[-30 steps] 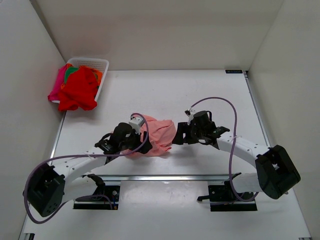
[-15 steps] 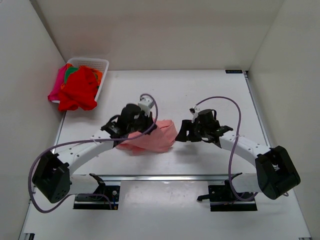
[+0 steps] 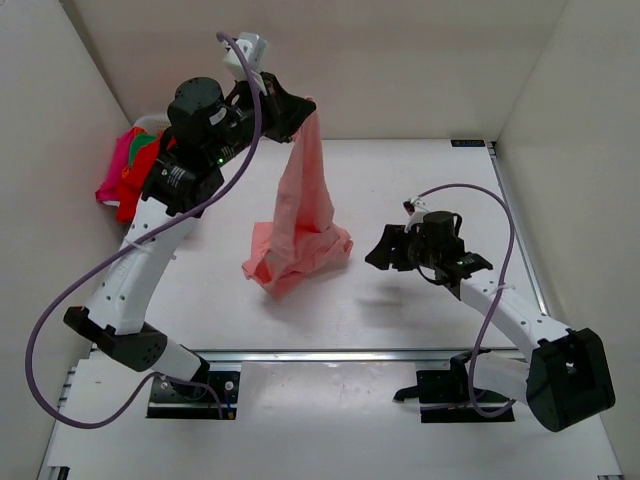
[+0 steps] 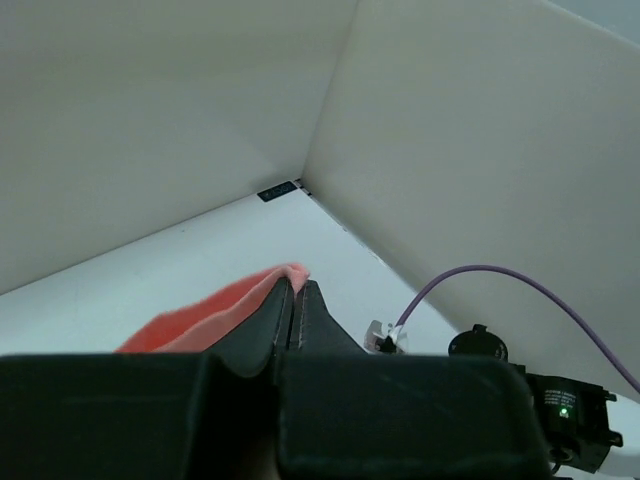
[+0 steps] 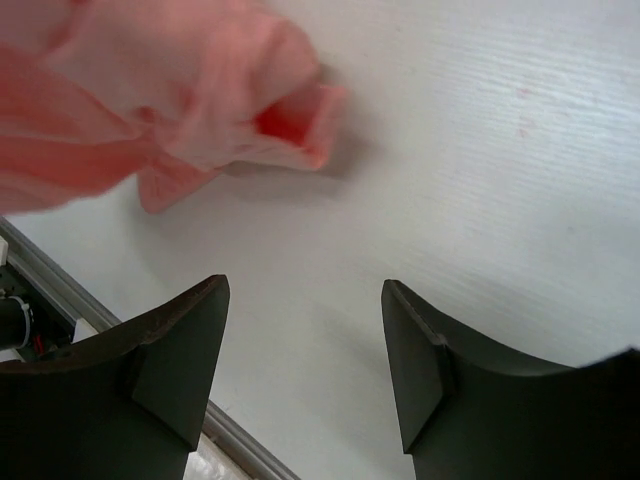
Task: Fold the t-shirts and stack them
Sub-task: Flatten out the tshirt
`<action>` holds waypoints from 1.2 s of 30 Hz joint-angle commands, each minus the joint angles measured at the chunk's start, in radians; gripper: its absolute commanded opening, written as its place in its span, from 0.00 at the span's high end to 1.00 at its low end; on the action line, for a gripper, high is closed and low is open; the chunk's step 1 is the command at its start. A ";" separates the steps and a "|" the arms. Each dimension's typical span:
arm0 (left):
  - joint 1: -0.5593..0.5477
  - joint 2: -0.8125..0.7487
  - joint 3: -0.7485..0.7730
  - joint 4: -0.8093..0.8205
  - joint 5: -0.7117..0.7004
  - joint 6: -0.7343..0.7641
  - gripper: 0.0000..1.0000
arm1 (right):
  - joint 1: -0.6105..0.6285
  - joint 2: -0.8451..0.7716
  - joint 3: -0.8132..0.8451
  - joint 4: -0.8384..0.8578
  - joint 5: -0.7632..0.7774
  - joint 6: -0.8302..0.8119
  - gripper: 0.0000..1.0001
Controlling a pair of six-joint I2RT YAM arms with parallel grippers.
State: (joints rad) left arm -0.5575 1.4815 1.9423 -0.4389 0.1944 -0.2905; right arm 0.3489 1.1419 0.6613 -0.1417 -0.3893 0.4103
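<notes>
Left end effector (image 3: 298,108) pinches pink shirt (image 3: 300,215) by one edge, high above table (image 3: 420,180); hem bunched on table. Right end effector (image 5: 305,300) spread, empty, low over table. Risk: thin pinch slips, shirt drops crumpled.

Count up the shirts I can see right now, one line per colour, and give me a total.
Salmon-pink t-shirt: 1
Red t-shirt: 1
Magenta t-shirt: 1
Green t-shirt: 1
Total: at least 4 in view; the left arm hides the rest of the pile.
</notes>
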 commanded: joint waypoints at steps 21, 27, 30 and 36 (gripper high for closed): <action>0.281 -0.242 -0.097 -0.017 0.310 -0.171 1.00 | 0.062 0.382 0.368 0.177 -0.076 -0.183 0.36; 0.295 -0.285 -0.167 0.015 0.313 -0.179 1.00 | 0.053 0.597 0.537 0.162 -0.221 -0.113 0.31; 0.303 -0.290 -0.203 0.019 0.327 -0.170 1.00 | 0.050 0.639 0.544 0.266 -0.420 -0.021 0.35; 0.332 -0.285 -0.207 0.014 0.336 -0.171 1.00 | 0.068 0.745 0.676 0.104 -0.625 -0.016 0.26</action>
State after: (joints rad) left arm -0.2466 1.2160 1.7317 -0.4641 0.5098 -0.4541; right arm 0.4049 1.8626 1.2388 0.0296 -0.8711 0.4080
